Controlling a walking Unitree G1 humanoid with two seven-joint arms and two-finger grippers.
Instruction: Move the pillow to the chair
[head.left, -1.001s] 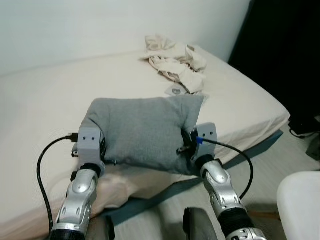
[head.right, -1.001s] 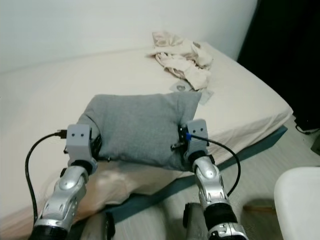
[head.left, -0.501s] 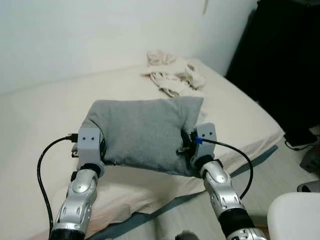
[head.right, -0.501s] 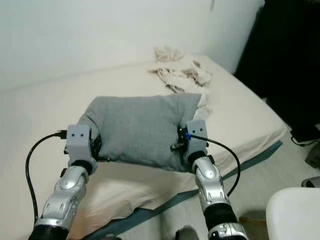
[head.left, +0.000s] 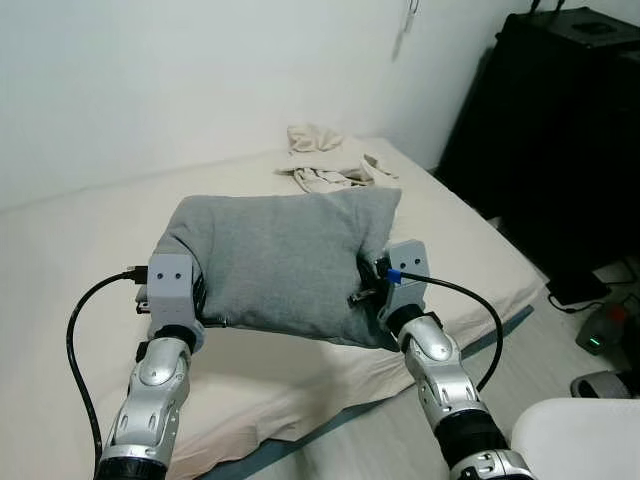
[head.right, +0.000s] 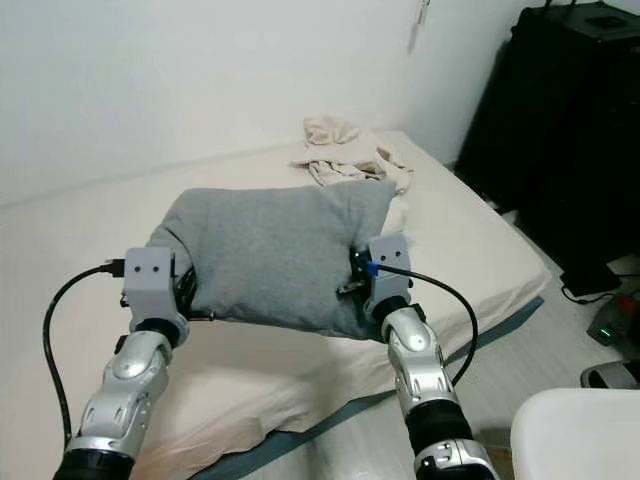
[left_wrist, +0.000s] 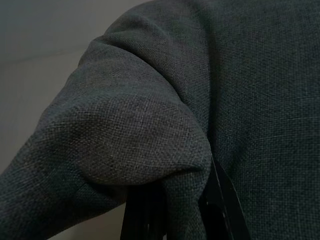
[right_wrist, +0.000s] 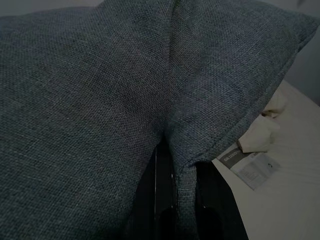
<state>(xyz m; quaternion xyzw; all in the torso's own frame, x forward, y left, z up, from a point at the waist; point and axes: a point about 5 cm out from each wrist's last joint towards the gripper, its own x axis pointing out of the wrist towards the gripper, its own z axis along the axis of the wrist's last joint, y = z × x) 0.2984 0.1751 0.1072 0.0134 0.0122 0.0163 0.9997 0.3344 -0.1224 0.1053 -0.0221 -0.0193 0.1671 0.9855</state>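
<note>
Grey woven pillow (head.left: 280, 260), soft rectangular cushion, held above cream bed (head.left: 60, 260).
Left gripper (left_wrist: 175, 210) and right gripper (right_wrist: 177, 210) each pinching a coarse-weave fabric fold at opposite ends.

Grey woven pillow (head.left: 285, 262), apparently lifted above the bed, side folds pinched inward

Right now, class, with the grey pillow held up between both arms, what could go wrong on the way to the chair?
1. Each pincer, left and right, pinches only a fold of the pillow, so it may slip out.
2. The raised pillow may hide the floor ahead.
</note>
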